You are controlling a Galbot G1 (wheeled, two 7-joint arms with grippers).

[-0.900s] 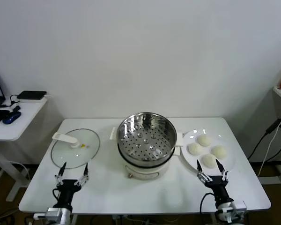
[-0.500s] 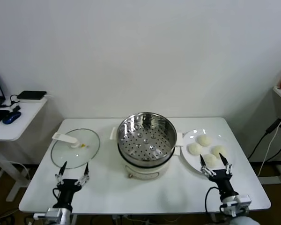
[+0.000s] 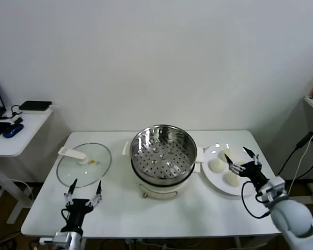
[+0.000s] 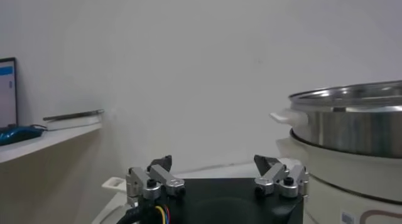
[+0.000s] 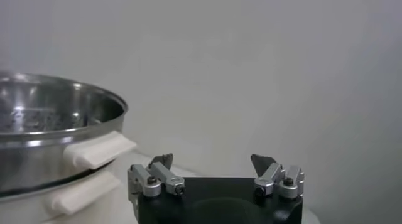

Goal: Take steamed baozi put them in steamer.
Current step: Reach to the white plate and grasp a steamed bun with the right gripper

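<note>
The steel steamer with its perforated tray stands mid-table on a cream base; its rim also shows in the left wrist view and the right wrist view. Cream-white baozi lie on a white plate to its right: three show, at the left, the front and the back; a fourth is hidden behind my gripper. My right gripper is open and empty, raised over the plate's right half. My left gripper is open and empty near the front left edge.
A flat glass lid with a white handle lies left of the steamer. A side desk with a mouse and dark devices stands at far left. A shelf edge and hanging cable are at the right.
My right gripper has risen from the front table edge and moved back over the plate, now covering one baozi. My left gripper has barely moved.
</note>
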